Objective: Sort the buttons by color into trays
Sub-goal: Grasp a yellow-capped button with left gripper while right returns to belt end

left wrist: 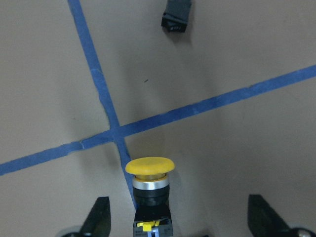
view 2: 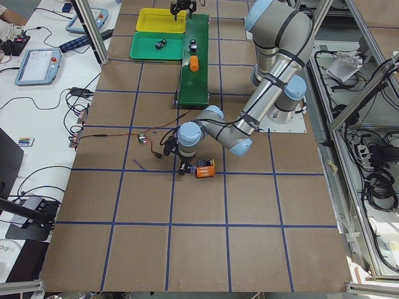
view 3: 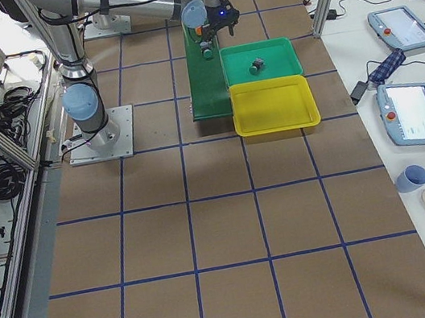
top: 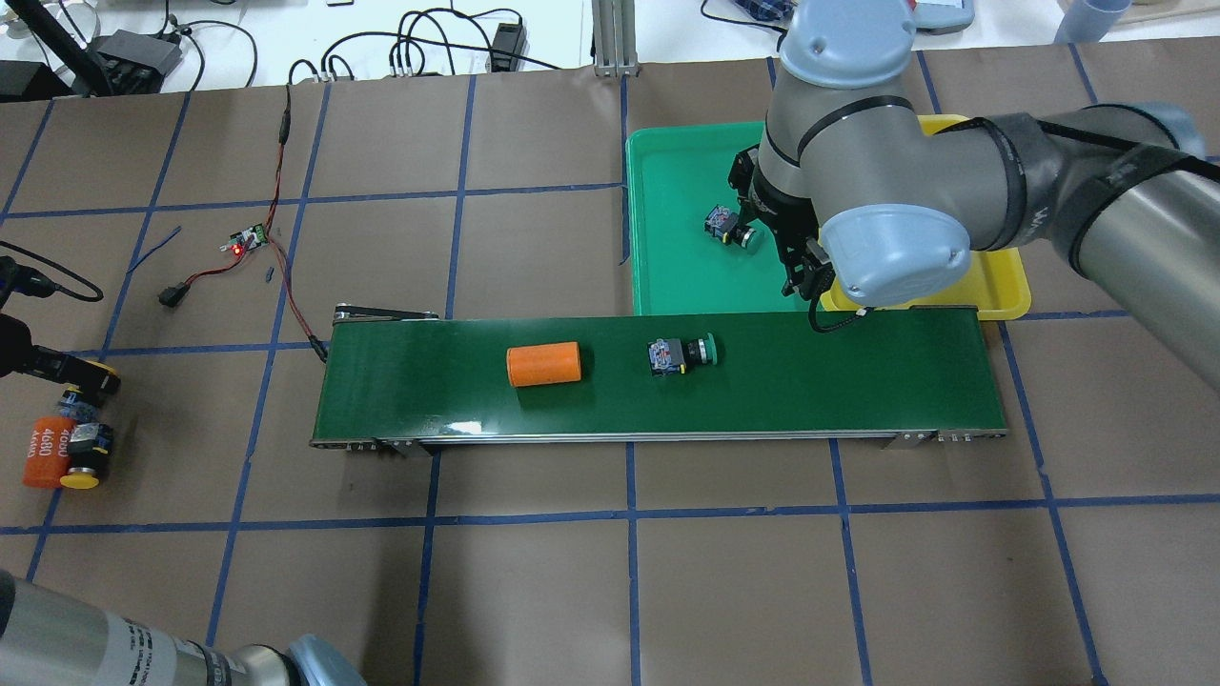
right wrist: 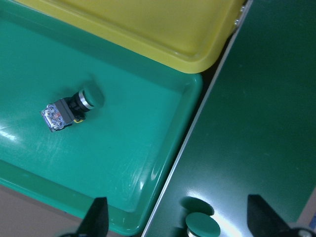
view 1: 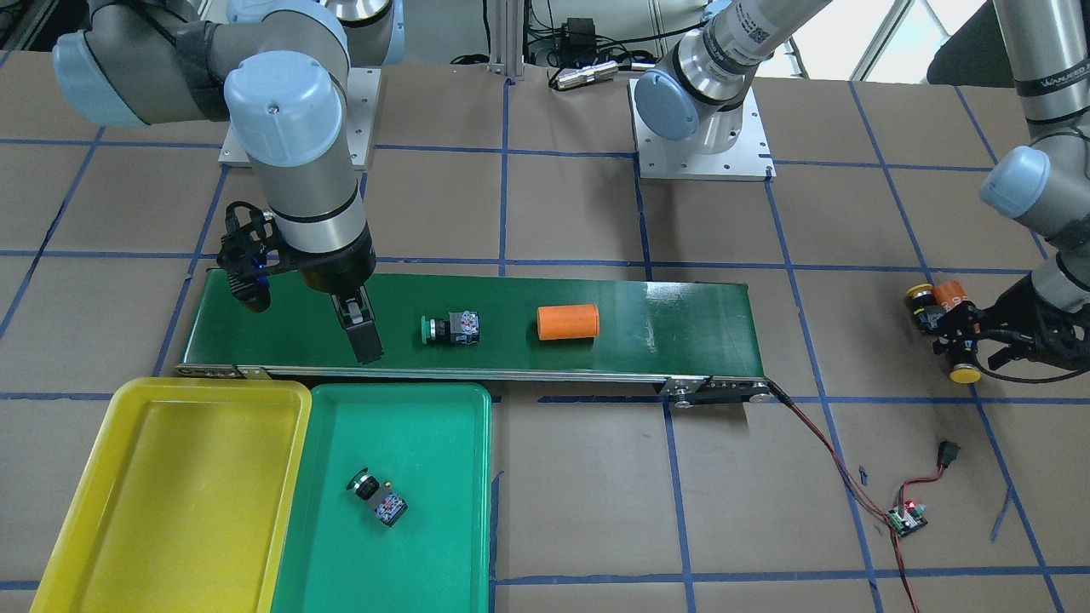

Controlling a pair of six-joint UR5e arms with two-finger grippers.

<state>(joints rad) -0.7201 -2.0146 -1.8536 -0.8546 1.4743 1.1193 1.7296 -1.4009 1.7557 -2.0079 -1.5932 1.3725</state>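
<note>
My left gripper (left wrist: 178,207) is open, low over the table, with a yellow button (left wrist: 149,170) lying between its fingers and not touching them; the pair also shows in the front view (view 1: 966,370). A second yellow button (view 1: 921,298) lies beside it. My right gripper (right wrist: 180,217) is open and empty over the conveyor's end by the trays (view 1: 362,336). A green button (view 1: 451,328) lies on the belt, its cap just under this gripper in the right wrist view (right wrist: 200,224). Another green button (right wrist: 74,106) lies in the green tray (view 1: 400,393). The yellow tray (view 1: 128,400) holds nothing.
An orange cylinder (view 1: 568,323) lies on the dark-green conveyor belt (view 1: 681,323). Another orange cylinder, printed 4680 (top: 48,453), touches the second yellow button. A small circuit board (view 1: 907,518) with red and black wires runs to the conveyor's end.
</note>
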